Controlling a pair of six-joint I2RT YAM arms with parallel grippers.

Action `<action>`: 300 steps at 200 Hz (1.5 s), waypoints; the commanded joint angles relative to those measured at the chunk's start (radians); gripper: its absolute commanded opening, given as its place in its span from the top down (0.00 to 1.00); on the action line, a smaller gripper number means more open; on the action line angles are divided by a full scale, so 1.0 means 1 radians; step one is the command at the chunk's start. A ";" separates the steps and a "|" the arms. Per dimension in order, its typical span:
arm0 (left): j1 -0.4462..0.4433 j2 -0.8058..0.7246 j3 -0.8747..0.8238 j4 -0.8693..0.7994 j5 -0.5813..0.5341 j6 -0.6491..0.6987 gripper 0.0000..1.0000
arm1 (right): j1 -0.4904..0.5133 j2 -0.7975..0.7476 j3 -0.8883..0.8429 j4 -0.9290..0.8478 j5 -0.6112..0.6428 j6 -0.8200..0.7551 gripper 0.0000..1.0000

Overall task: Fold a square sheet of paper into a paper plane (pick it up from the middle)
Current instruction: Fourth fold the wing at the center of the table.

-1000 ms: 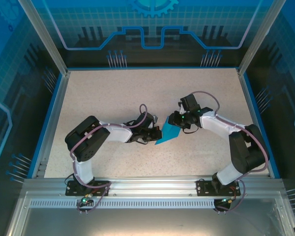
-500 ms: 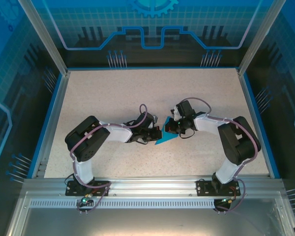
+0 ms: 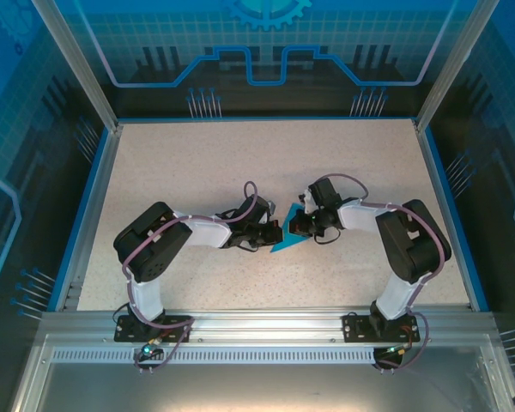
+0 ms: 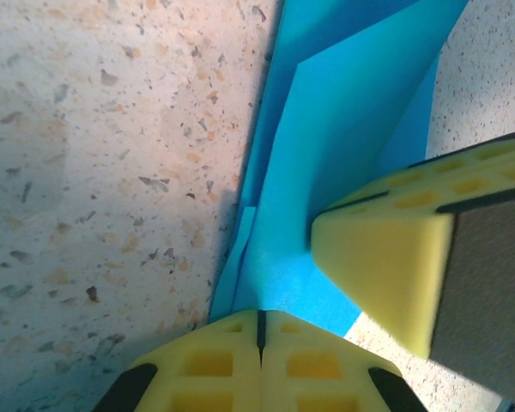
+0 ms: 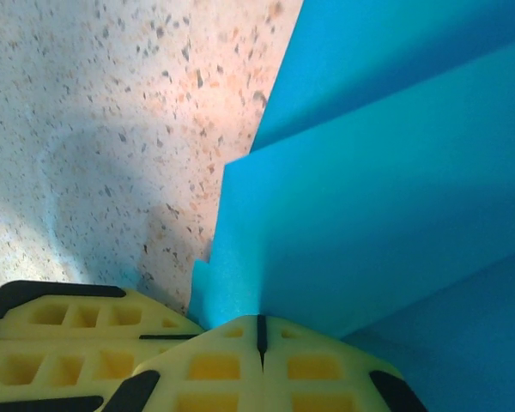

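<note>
The sheet of paper [image 3: 283,242] is bright blue and folded into a layered, pointed shape, held just above mid-table between both grippers. My left gripper [image 3: 270,232] is shut, and a creased edge of the paper [image 4: 343,146] runs into its closed yellow jaws [image 4: 259,330]. My right gripper [image 3: 295,225] meets it from the right, also shut, with the paper's layers [image 5: 386,215] rising from its seam [image 5: 259,336]. The right gripper's fingers [image 4: 386,262] show beside the paper in the left wrist view. The left gripper's fingers [image 5: 77,343] show at the lower left of the right wrist view.
The speckled beige table [image 3: 197,163] is bounded by a blue rim and metal frame posts, with blue patterned panels behind. An aluminium rail [image 3: 257,322] at the near edge carries both arm bases.
The right arm swung left onto the paper and its gripper closed on it, covering much of the blue shape from above. The left arm stayed still, gripper shut.
</note>
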 commanded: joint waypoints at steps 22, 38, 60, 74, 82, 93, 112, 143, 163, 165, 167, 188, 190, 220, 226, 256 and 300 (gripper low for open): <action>-0.005 0.049 -0.010 -0.157 -0.016 0.038 0.99 | -0.052 0.043 0.010 0.016 -0.009 -0.032 0.99; -0.005 0.052 -0.009 -0.159 -0.014 0.041 0.99 | -0.060 0.081 0.008 0.026 -0.014 -0.030 0.99; -0.005 0.053 -0.009 -0.163 -0.011 0.043 0.99 | -0.080 0.075 0.015 0.035 -0.034 -0.023 0.99; -0.005 0.050 -0.010 -0.165 -0.012 0.044 0.99 | -0.097 0.032 0.020 0.033 -0.026 -0.024 0.99; -0.005 0.049 -0.010 -0.166 -0.011 0.045 0.99 | -0.110 0.012 0.027 0.025 -0.022 -0.027 0.99; -0.005 0.049 -0.010 -0.168 -0.010 0.045 0.99 | -0.124 0.002 0.028 0.013 -0.019 -0.037 0.98; -0.005 0.049 -0.012 -0.166 -0.009 0.045 0.99 | -0.139 0.021 0.075 0.002 -0.023 -0.055 0.98; -0.005 0.046 -0.010 -0.169 -0.005 0.050 0.99 | -0.162 0.095 0.099 0.012 -0.041 -0.066 0.98; -0.005 0.044 -0.010 -0.170 -0.005 0.051 0.99 | -0.179 0.115 0.107 0.008 -0.032 -0.065 0.98; -0.005 0.044 -0.010 -0.170 -0.005 0.051 0.99 | -0.179 0.114 0.108 0.008 -0.030 -0.066 0.98; -0.005 0.044 -0.010 -0.170 -0.004 0.051 1.00 | -0.181 0.115 0.107 0.008 -0.029 -0.066 0.98; -0.005 0.044 -0.010 -0.171 -0.003 0.051 1.00 | -0.184 0.088 0.118 -0.011 -0.014 -0.072 0.98; -0.005 0.044 -0.010 -0.170 -0.003 0.051 1.00 | -0.183 0.085 0.119 -0.013 -0.016 -0.073 0.98; -0.005 0.044 -0.006 -0.177 -0.004 0.051 1.00 | -0.162 0.006 0.124 -0.031 -0.031 -0.088 0.97; -0.005 0.044 -0.006 -0.175 -0.004 0.050 1.00 | -0.154 -0.007 0.125 -0.038 -0.033 -0.093 0.97; -0.005 0.044 -0.003 -0.178 -0.006 0.048 1.00 | -0.100 -0.019 0.110 -0.048 -0.035 -0.091 0.96; -0.005 0.047 0.000 -0.186 -0.007 0.050 1.00 | -0.064 0.045 0.078 -0.021 -0.059 -0.087 0.96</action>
